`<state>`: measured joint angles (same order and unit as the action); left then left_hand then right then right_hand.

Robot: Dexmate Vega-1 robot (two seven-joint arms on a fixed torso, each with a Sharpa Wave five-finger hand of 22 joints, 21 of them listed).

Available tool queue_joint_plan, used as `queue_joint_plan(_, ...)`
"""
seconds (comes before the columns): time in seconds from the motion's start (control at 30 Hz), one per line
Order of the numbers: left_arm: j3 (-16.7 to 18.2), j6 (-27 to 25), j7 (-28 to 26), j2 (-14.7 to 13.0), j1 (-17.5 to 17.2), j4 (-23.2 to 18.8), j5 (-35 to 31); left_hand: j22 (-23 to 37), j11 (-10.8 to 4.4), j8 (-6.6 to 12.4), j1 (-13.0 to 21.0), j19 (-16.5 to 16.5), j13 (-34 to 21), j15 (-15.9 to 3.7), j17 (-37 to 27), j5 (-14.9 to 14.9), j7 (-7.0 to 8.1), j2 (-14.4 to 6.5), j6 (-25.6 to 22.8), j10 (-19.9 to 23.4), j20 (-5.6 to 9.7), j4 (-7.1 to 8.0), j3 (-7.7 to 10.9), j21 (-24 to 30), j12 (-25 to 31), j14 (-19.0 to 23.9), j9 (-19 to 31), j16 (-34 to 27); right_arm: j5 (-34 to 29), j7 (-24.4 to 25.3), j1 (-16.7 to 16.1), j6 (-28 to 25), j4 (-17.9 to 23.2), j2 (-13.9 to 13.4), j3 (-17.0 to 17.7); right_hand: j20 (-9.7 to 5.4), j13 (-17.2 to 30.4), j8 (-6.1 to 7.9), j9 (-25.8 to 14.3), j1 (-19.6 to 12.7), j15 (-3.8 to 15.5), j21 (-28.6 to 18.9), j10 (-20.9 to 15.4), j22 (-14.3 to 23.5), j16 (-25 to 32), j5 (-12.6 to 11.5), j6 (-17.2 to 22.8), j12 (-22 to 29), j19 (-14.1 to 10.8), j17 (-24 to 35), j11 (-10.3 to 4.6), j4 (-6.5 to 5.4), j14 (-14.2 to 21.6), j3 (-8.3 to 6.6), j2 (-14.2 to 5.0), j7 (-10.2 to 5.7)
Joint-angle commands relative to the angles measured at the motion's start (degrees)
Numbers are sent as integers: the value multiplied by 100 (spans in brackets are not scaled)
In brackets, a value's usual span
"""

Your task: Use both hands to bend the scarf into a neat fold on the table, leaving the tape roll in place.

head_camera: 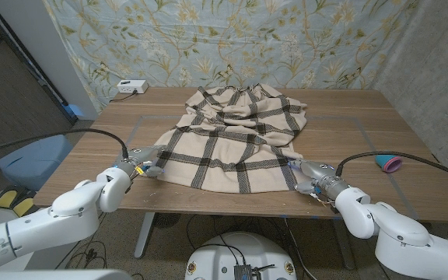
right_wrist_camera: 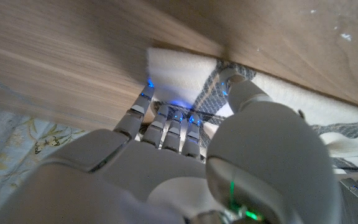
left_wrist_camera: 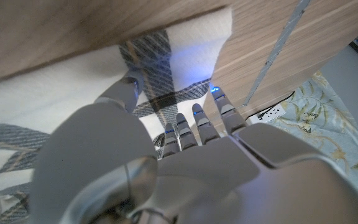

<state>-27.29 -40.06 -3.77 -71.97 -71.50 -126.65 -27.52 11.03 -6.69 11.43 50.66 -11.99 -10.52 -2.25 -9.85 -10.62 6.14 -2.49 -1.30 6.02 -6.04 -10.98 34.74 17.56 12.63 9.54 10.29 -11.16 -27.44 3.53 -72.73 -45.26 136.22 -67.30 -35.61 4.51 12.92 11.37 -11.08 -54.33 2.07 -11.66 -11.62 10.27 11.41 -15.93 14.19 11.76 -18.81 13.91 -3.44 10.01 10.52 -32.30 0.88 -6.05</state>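
A cream scarf (head_camera: 228,140) with a dark plaid pattern lies spread on the wooden table (head_camera: 348,117), bunched toward the far side and flat at its near edge. My left hand (head_camera: 140,165) is at the scarf's near left corner. In the left wrist view its thumb (left_wrist_camera: 128,87) and fingertips (left_wrist_camera: 219,99) are open at the corner cloth (left_wrist_camera: 179,56), not pinching it. My right hand (head_camera: 309,177) is at the near right corner, where its thumb (right_wrist_camera: 236,87) and fingertips (right_wrist_camera: 148,93) are open at the cloth (right_wrist_camera: 179,71). A small pink and teal object (head_camera: 388,162), possibly the tape roll, sits near the table's right edge.
A white box (head_camera: 131,86) with a cable stands at the table's far left corner. Thin grey lines (head_camera: 364,132) mark a rectangle on the tabletop around the scarf. A floral curtain (head_camera: 286,39) hangs behind the table.
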Motion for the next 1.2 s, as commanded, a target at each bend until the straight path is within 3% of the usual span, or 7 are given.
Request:
queue_joint_plan(0.03,-1077,-643,1180,267,852,283,-1706,39,-58,28,275,-253,-31,-322,-3,45,76,82,-116,110,143,16,-20,136,3,259,10,-22,-590,-792,561,-249,-129,111,-518,-59,-20,126,3,-148,223,-49,-497,11,155,155,382,146,-126,-13,-16,-7,314,-164,52,-50)
queue_joint_plan(0.13,-1157,-634,1221,381,897,425,-1926,93,-121,92,514,-549,-30,-406,-20,66,102,161,-402,353,318,73,-197,295,54,642,16,-95,-786,-1014,688,-250,-179,129,-633,-126,-29,177,10,-206,340,-96,-796,13,230,273,584,226,-265,-13,-24,-8,523,-249,51,-52)
queue_joint_plan(0.27,-1284,-569,1241,498,948,626,-2310,242,-268,324,807,-1125,-29,-919,-118,63,338,79,-1569,1531,512,161,-694,755,315,1640,31,-388,-1059,-1242,803,-307,-257,214,-759,-315,-42,399,25,-155,677,-253,-1541,39,556,408,1483,413,-731,82,-1,-89,1368,-341,88,-64)
queue_joint_plan(0.6,-1094,-332,340,736,642,996,-2472,786,-251,1006,2205,-1732,-295,-1159,-1412,63,111,-599,-5052,4905,653,125,-1410,2414,1067,4181,134,-2063,-1111,-646,512,-76,-397,333,-518,-527,172,885,15,-686,967,-567,-3546,112,1839,439,3730,1270,-1385,1250,84,-74,2682,306,-319,-36)
queue_joint_plan(0.7,-1006,-367,34,827,535,1039,-2481,888,-291,1104,2246,-1775,-432,-1147,-1669,66,0,-648,-5327,5089,595,189,-1483,2684,1132,4463,154,-2295,-1095,-433,409,8,-441,357,-424,-577,350,1043,-38,-886,1007,-653,-4178,138,2177,447,4249,1683,-1453,1667,161,-73,2899,517,-497,51)
queue_joint_plan(1.0,-225,43,-1402,1016,-110,961,-1480,1185,-257,1353,2320,-1675,-1380,-1092,-2694,-113,-509,-818,-5383,5160,253,362,-1550,3443,1503,4658,492,-2832,-854,259,16,197,-502,438,-63,-683,618,1083,-98,-1174,1034,-760,-4369,184,2590,471,4382,2015,-1479,2208,23,-82,3119,776,-723,110)
queue_joint_plan(1.2,-256,-450,-618,710,-87,422,-1598,1293,-339,1523,2340,-1471,-1851,-1068,-3040,-112,-428,-768,-5357,5073,360,395,-1499,3758,1630,4481,665,-2787,-837,413,-59,272,-515,465,3,-677,677,1110,-138,-1204,1042,-784,-4396,192,2588,452,4399,2082,-1487,2255,22,-92,3118,803,-759,170)
